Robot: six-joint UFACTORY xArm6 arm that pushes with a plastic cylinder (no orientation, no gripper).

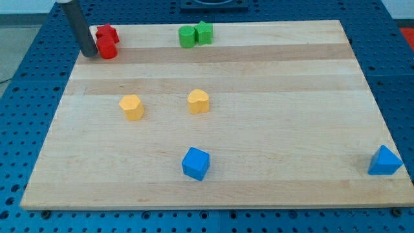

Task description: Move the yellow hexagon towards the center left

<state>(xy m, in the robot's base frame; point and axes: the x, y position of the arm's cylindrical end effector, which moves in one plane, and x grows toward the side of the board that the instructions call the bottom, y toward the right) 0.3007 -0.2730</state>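
Jaws are none on this arm: my tip holds nothing and rests at the surface's top-left corner, just beside two touching red blocks. Well apart, the yellow hexagon sits left of centre, near a yellow heart-like block.
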